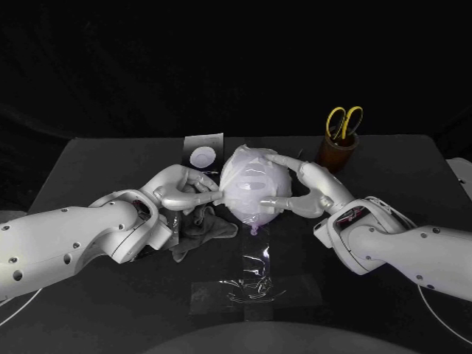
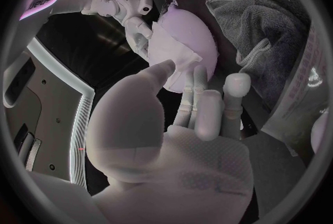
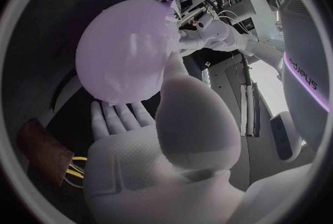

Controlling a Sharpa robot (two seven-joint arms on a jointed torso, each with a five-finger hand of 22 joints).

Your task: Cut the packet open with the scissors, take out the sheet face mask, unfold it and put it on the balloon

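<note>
Task stage, late: sheet face mask (image 1: 249, 183) lies unfolded over the balloon (image 1: 252, 216) at the middle of the black table (image 1: 406, 177), eye and mouth openings facing up. The packet (image 1: 203, 153) lies just behind the left hand, and the scissors (image 1: 344, 120) stand in a brown holder (image 1: 338, 153) behind the right hand. Cutting, removal and unfolding appear done. What remains, by judgement, is smoothing the mask down and letting go.

Left hand (image 1: 183, 190) meets the balloon's side, thumb and fingers at the mask's edge. Whether they pinch that edge cannot be told. Right hand (image 1: 305, 188) spans the opposite side, fingers spread flat against balloon and mask, holding the balloon steady. A grey cloth (image 1: 202, 228) and a clear film (image 1: 252, 284) lie nearer the robot.
</note>
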